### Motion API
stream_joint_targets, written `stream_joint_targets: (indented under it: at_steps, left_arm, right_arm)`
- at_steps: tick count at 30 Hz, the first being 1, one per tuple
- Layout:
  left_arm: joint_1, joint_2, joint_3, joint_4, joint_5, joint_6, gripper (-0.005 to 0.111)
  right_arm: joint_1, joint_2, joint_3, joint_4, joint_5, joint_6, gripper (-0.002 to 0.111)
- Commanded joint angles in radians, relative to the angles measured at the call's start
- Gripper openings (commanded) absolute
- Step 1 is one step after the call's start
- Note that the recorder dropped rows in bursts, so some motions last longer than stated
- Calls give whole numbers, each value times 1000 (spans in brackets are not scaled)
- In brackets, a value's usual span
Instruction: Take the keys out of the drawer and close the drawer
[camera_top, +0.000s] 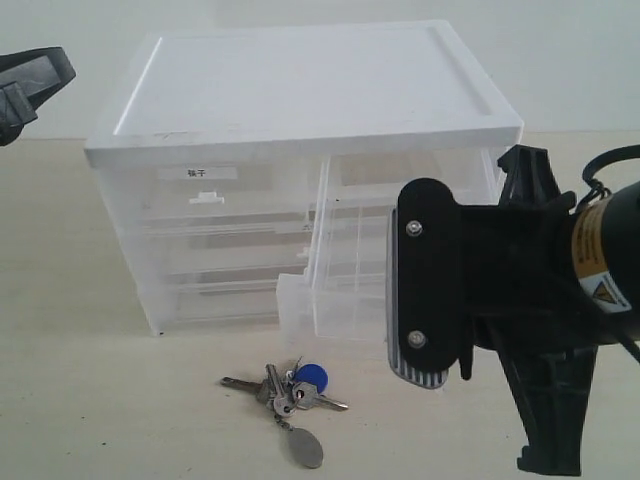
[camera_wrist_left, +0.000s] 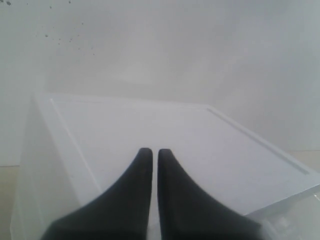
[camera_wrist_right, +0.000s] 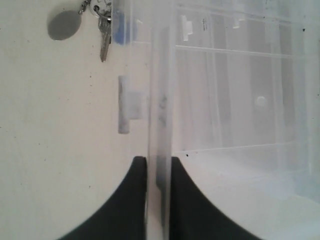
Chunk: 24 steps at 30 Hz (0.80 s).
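The keys (camera_top: 290, 390) lie on the table in front of the cabinet, silver with a blue cap and a grey oval tag; the right wrist view also catches the keys (camera_wrist_right: 103, 31). Pulled out of the cabinet's right half is the translucent drawer (camera_top: 340, 270). My right gripper (camera_top: 400, 290) stands at its front. In the right wrist view the right gripper (camera_wrist_right: 159, 162) is shut on the drawer's front wall (camera_wrist_right: 160, 100), one finger on each side, near the white tab handle (camera_wrist_right: 127, 105). My left gripper (camera_wrist_left: 155, 152) is shut and empty to the left of the cabinet's top.
The white-topped plastic cabinet (camera_top: 300, 90) holds several translucent drawers, and its lid (camera_wrist_left: 175, 140) fills the left wrist view. The left arm (camera_top: 30, 80) hangs at the upper left. Bare tabletop (camera_top: 100, 400) lies to the left of the keys.
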Motion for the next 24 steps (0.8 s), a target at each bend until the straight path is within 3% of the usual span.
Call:
stream_joint_targets:
  at_steps: [1,16,19,20,21,23,24]
  left_arm:
    - [2,-5,6,2,-28,7,5]
    - [2,-5,6,2,-38,7,5]
    - [2,-5,6,143,-93,-45,5]
    - [0,-5,6,252,-253,-59,5]
    - [-2,-5,6,315,-314,-59,5]
    - [-41,0,6,395,-228,-59,5]
    - [-102,23,12,380,-190,-12,5]
  right_arm:
    - [4,-11,-24,-122,-50,-15,0]
    - [45,-11,-62,-243,54,-37,0]
    - [45,-11,-62,-211,41,-37,0]
    - [45,-11,-62,-209,41,-37,0]
    - [45,-11,-62,-209,41,-32,0]
    - [45,-11,-62,-207,39,-18,0]
    - [45,-11,-62,-200,30,-18,0]
